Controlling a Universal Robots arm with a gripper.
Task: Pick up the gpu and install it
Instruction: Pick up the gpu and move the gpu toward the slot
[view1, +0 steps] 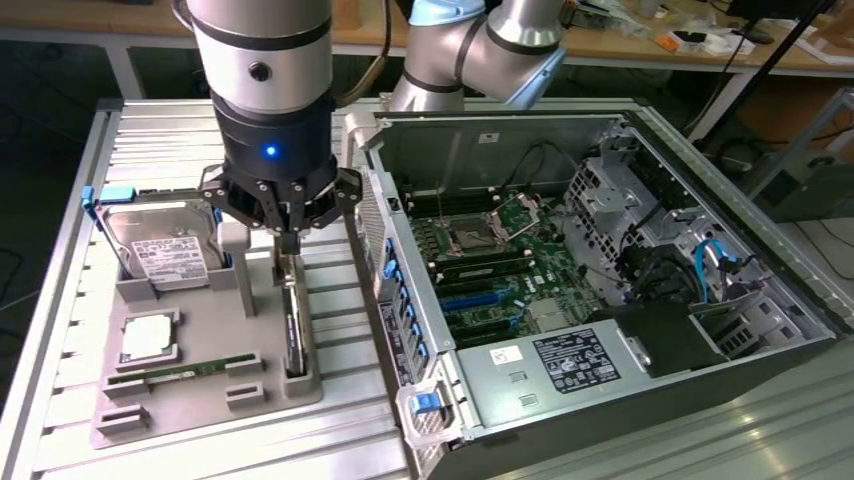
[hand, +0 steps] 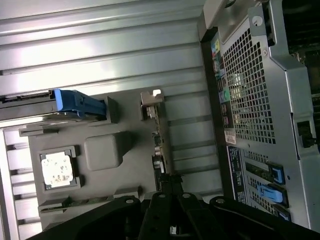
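The gpu (view1: 294, 320) stands on its thin edge in a slot of the gray holder tray (view1: 200, 400), with its silver end piece at the far end from the claw in the wrist view. The gripper (view1: 286, 238) is right down on the card's top edge, and its fingers are pinched together on nothing. So the grab is not done yet, and the card looks like it has not come out of its slot yet. That makes no steps done, with the grab, the lifting and the putting in left to do. Just beside the gpu on the same tray lie 3 other parts: a small green memory stick (view1: 180, 372), a square processor chip (view1: 147, 338), and a silver hard drive (view1: 167, 250) with a white label. None of them is touched. Farther off, on the exterior view's right, the computer case (view1: 694, 150) lies open on the ribbed metal table (view1: 160, 130). Its motherboard (view1: 494, 270) shows inside, and no card stands in the blue slots (view1: 474, 298) there.
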